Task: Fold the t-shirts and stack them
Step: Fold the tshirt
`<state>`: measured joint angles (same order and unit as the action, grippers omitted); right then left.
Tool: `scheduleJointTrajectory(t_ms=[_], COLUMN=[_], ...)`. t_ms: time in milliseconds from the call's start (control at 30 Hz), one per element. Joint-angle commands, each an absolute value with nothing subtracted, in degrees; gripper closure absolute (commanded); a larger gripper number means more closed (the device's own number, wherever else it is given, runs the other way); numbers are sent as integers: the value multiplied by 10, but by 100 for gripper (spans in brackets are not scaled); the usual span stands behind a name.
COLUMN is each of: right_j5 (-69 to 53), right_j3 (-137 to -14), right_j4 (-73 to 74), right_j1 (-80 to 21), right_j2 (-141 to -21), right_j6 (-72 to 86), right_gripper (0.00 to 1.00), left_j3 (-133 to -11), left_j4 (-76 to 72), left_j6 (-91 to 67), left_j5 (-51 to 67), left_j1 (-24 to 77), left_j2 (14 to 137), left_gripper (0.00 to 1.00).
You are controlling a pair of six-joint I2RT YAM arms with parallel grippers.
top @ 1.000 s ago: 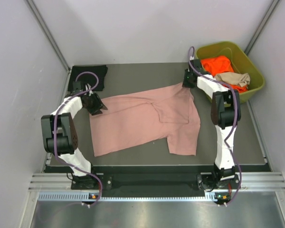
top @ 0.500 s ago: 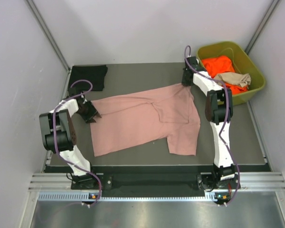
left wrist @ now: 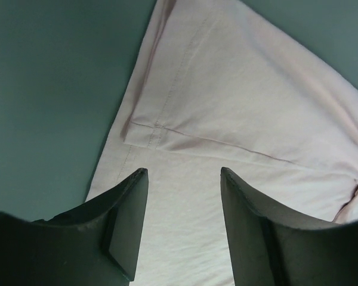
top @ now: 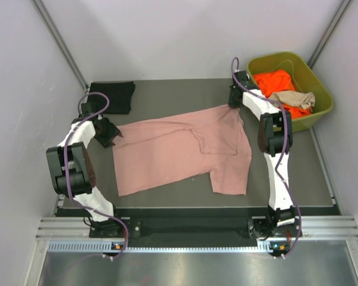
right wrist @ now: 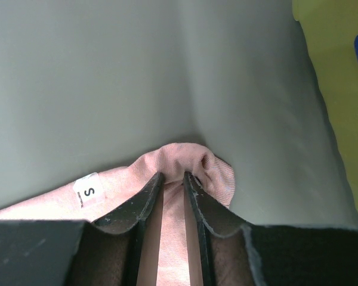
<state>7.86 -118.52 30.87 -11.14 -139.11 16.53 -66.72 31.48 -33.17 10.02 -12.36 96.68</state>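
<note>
Pinching a bunched fold of the pink shirt [top: 185, 149], the right gripper [right wrist: 172, 176] had its fingers drawn together on the cloth, which bulged out just ahead of the tips. The size tag [right wrist: 87, 192] lay just to the left of the fingers, so the grip was probably at or near the collar. This was a sensible anchor point, since holding the neck end lets the garment be pulled taut.

The left gripper [left wrist: 184, 173] had its fingers apart and gripped nothing. Pink cloth lay beneath and between them, with a stitched hem [left wrist: 227, 143] just ahead of the tips and the shirt's edge running past the left finger onto bare table [top: 167, 95]. Whether the tips touched the cloth could not be told. The placement suggested an approach to the opposite end of the garment — a second hold, so that both arms could stretch or fold it together.

The pink shirt lay spread and mostly flat between the two grippers, with one sleeve turned over; the far side was already folded over the body. A black shirt [top: 111, 95], apparently folded, sat beyond the left gripper — likely the base of the stack. To the right of the right gripper, a bin [top: 274, 57] held an orange shirt [top: 273, 80] and a tan shirt [top: 292, 98], both unfolded.
</note>
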Motion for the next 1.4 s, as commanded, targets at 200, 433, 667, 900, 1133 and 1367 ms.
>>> scheduleJointTrajectory(t_ms=[200, 433, 667, 900, 1133, 1367], right_j5=[80, 70, 67, 62, 44, 52], right_j3=[-1174, -1174, -1169, -1174, -1193, -1183], right_j4=[305, 304, 307, 314, 342, 359], right_j1=[-112, -112, -115, -116, -119, -111], right_j2=[-1379, -1376, -1376, -1375, -1341, -1286], right_j6=[156, 156, 152, 151, 173, 161], right_gripper=[79, 79, 79, 79, 73, 68], left_j3=[-689, -681, -680, -679, -685, -684], left_j4=[312, 309, 283, 264, 254, 263], left_j6=[-401, -417, -403, -387, -374, -352], left_j5=[84, 66, 51, 49, 57, 57], left_j1=[-130, -129, -130, -129, -128, -127], left_j2=[1020, 1032, 1045, 1049, 1052, 1036], left_gripper=[46, 45, 52, 64, 77, 86])
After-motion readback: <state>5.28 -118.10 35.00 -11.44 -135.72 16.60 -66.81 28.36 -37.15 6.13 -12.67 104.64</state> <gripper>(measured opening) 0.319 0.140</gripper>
